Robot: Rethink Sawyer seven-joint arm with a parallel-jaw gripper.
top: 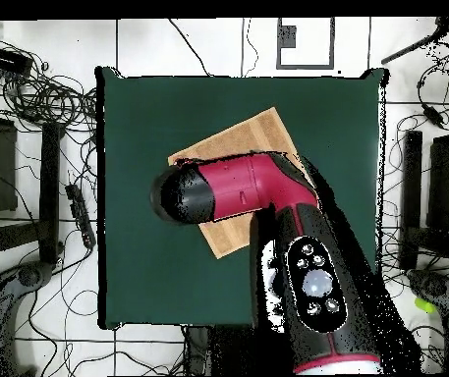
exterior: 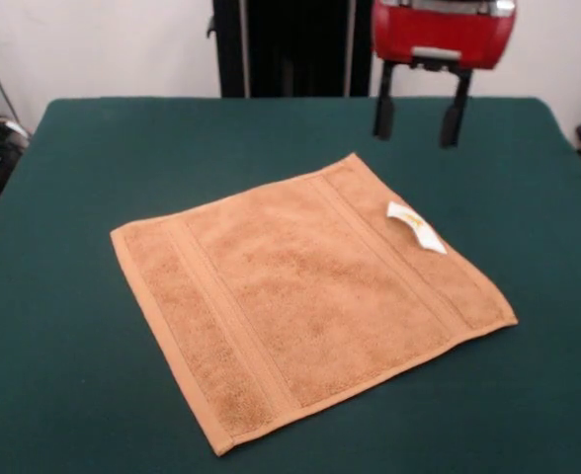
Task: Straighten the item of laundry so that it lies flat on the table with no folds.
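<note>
Nearest the camera in the front view is a corner of the orange-tan towel (exterior: 300,301), which lies spread flat on the green counter (exterior: 63,326), turned so its corners point like a diamond. Woven bands run near two opposite edges, and a small white tag (exterior: 416,226) rests on the towel by its far right edge. No folds show across its surface. Over the towel's right part, the claw (exterior: 419,123) hangs clear above the counter, touching nothing, its two black fingers (exterior: 383,111) spread wide and empty under the red arm housing (exterior: 444,35). In the overhead view the arm (top: 267,196) covers much of the towel (top: 252,137), hiding the claw.
</note>
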